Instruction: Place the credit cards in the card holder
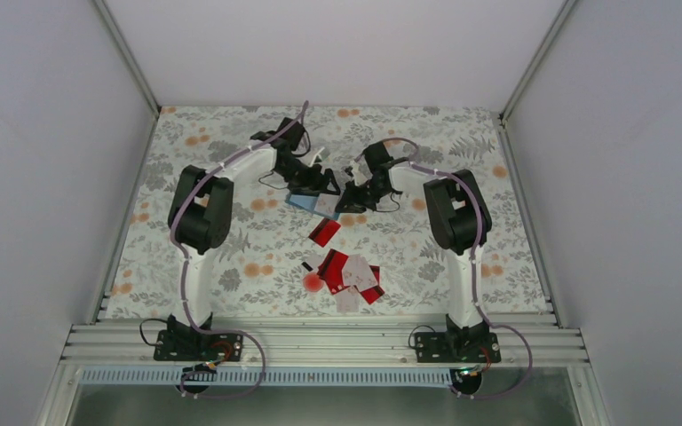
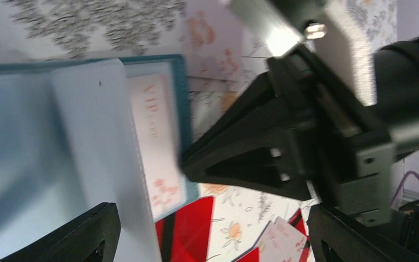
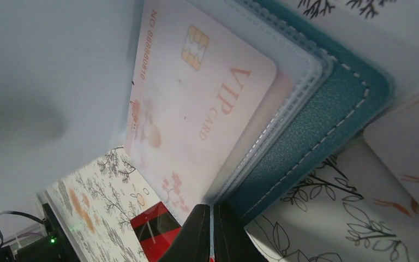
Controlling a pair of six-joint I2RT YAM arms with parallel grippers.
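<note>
Over mid-table, arms bent inward at card holder [image 3: 316, 136]; left fingers [image 2: 82, 234] wide, empty; right fingers [image 3: 199, 234] pressed together at its edge

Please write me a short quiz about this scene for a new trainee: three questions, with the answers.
1. True or false: the left gripper is open.
2. Which word stands on the pale card in the holder? A) VIP B) BANK C) GIFT
3. Fill in: the single card between the holder and the pile is ___ in colour.
Key: 1 true; 2 A; 3 red.
</note>
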